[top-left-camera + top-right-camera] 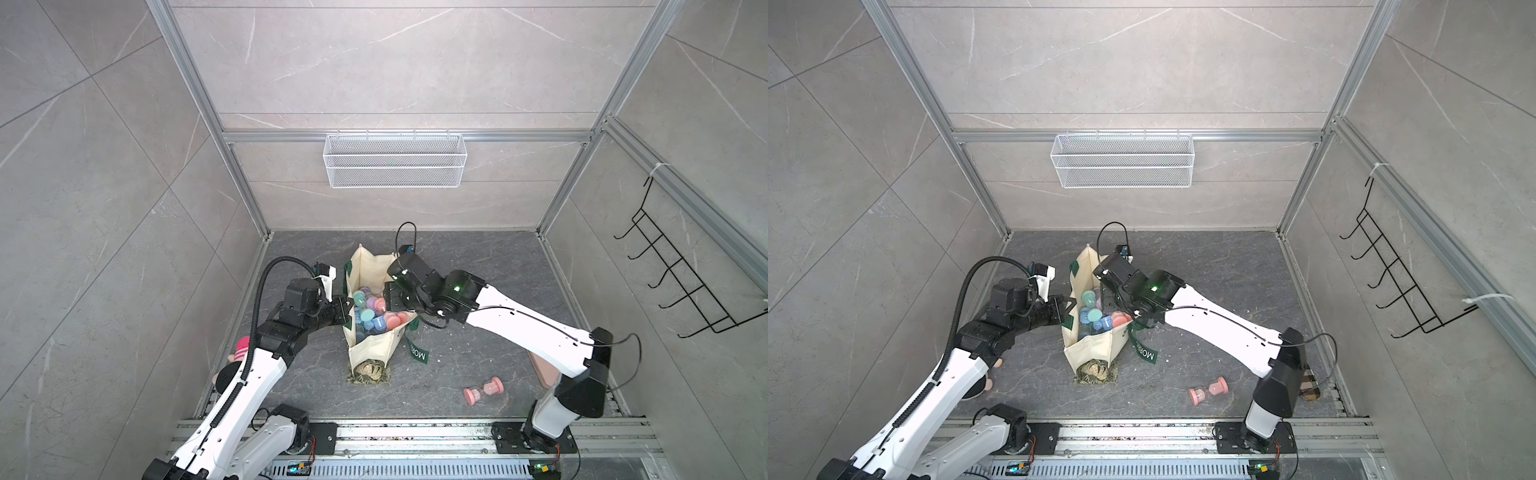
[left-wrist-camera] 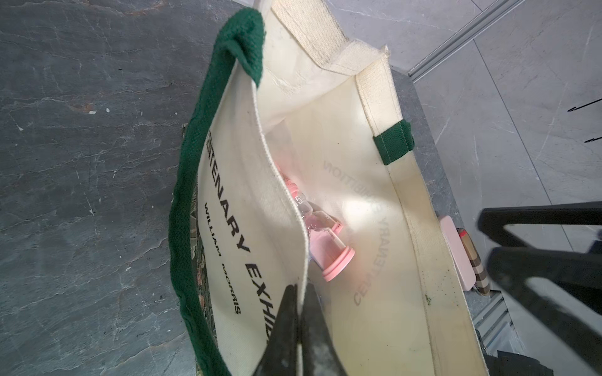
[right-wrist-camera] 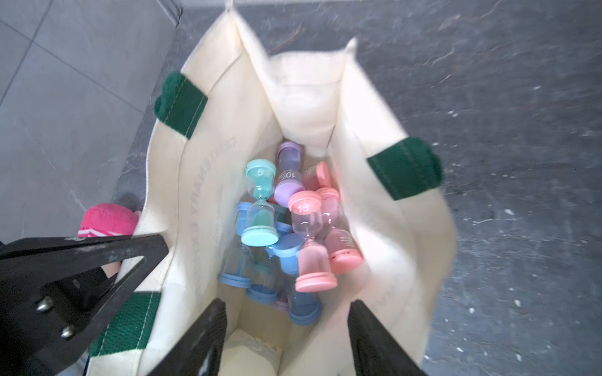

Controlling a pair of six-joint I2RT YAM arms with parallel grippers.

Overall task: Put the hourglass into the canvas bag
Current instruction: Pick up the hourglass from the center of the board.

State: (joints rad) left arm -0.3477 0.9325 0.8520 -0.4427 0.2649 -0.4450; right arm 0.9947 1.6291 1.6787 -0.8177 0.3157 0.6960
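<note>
The cream canvas bag point(image 1: 374, 349) point(image 1: 1096, 353) stands open mid-floor with several hourglasses in teal, purple, blue and pink inside. My left gripper point(image 1: 347, 309) point(image 2: 298, 288) is shut on the rim of the bag's left wall point(image 2: 374, 260), holding it apart. My right gripper point(image 1: 388, 297) point(image 3: 286, 306) hangs open over the bag's mouth point(image 3: 374, 195), with nothing between its fingers. A pink hourglass point(image 3: 309, 241) lies on top of the pile just below it. The left wrist view shows a pink hourglass point(image 2: 325, 247) in the bag. One more pink hourglass point(image 1: 483, 390) point(image 1: 1207, 390) lies on the floor, front right.
A flat pink case point(image 1: 544, 370) lies at the right edge, partly under my right arm. A pink plush toy point(image 1: 241, 349) sits by the left wall behind my left arm. A white mesh basket point(image 1: 395, 160) hangs on the back wall, and a black hook rack point(image 1: 681, 270) on the right wall.
</note>
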